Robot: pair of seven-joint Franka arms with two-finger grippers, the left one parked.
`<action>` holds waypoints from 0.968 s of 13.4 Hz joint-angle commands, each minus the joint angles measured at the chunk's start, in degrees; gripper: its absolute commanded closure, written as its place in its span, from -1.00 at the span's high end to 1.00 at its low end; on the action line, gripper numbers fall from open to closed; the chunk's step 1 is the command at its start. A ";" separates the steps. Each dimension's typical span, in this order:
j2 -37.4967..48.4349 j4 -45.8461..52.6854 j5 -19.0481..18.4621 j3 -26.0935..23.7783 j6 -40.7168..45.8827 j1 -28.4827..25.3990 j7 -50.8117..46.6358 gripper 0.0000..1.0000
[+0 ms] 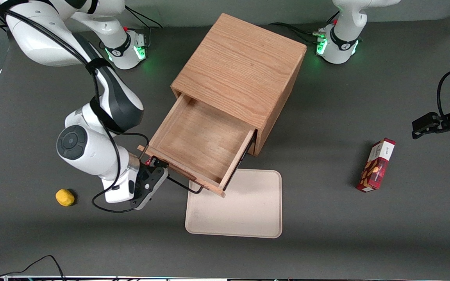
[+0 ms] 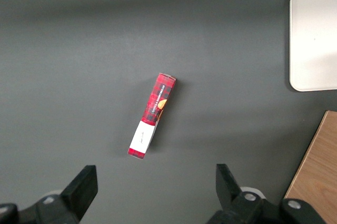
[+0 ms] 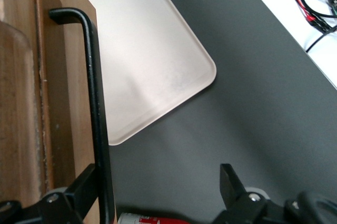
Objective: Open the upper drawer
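gripper (image 1: pixel 158 171) at the handle (image 3: pixel 95 103); upper drawer (image 1: pixel 197 144) overhangs tray (image 1: pixel 248 218) | bare table (image 1: pixel 326 242) around

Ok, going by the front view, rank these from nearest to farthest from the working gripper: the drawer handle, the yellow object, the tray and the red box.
From the gripper, fingers open:
1. Upper drawer's handle, right beside the fingers.
2. Tray, under the drawer's front.
3. Yellow object, toward the working arm's end; close to the tray's rank.
4. Red box, toward the parked arm's end.

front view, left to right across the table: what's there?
Yellow object → gripper, open, at the handle of the pulled-out upper drawer → beige tray → red snack box.
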State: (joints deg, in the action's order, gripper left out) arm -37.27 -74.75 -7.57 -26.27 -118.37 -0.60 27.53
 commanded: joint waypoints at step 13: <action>16.76 -4.23 12.64 3.94 1.81 7.44 -4.75 1.00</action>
State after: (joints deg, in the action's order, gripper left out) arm -29.23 -71.16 -0.18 -24.61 -117.89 4.58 25.79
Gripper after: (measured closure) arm 0.000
